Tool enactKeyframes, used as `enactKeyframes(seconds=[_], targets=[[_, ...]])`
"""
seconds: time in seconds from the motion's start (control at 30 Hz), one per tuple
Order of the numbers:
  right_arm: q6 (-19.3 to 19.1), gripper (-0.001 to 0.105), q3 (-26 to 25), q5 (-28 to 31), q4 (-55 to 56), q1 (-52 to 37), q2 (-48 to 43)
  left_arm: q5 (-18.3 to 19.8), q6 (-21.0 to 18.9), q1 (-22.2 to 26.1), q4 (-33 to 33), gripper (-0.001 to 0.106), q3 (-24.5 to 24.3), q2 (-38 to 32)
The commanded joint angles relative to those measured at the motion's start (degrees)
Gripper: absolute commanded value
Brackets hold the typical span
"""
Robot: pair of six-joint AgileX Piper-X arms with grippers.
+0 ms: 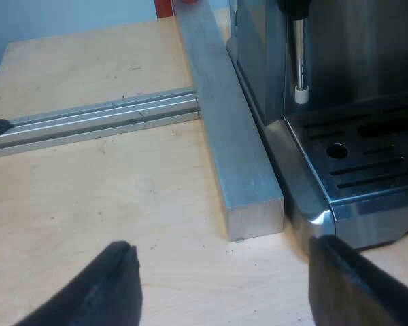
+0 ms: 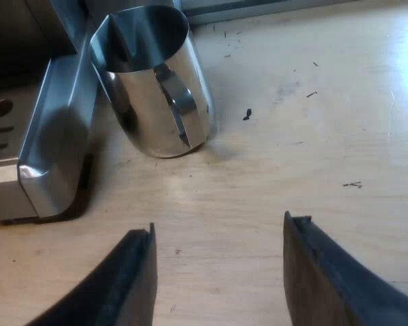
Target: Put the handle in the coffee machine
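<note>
The worktop [image 1: 88, 197] is pale wood, and both my hands hang low over it. The espresso machine [image 1: 367, 41] stands on it; from my left wrist I see its steel front and slotted drip tray [image 1: 367, 156], from my right only a corner of the tray. A thick metal bar [image 1: 224, 122] lies along the machine's base, just beside it, with a thinner rail [image 1: 95, 119] meeting it at a right angle. A steel jug [image 2: 160, 95] stands upright close to the tray corner, near my right hand.

My left hand [image 1: 223, 255] is spread wide and holds nothing, hovering by the bar's near end and the tray corner. My right hand [image 2: 223, 225] is also wide and empty, over bare wood short of the jug. The thin steam wand [image 1: 299, 54] hangs above the tray. A scrap of red [image 1: 170, 7] shows past the bar's far end; I cannot tell whether that is the holder's handle. So I judge the task barely begun, with nothing grasped yet.

The risks lie in the crowding. If my left hand swings towards the machine, a finger could catch the bar or the tray edge. If my right hand goes forward carelessly, it could tip the jug. The wand could foul anything I lift towards the machine's front.
</note>
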Motion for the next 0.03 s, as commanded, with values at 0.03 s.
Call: enactKeyframes(seconds=[0.03], targets=[[-0.29, 0.045, -0.33, 0.00, -0.53, 0.02, -2.22, -0.49, -0.80, -0.06, -0.83, 0.056, -0.14, -7.97]])
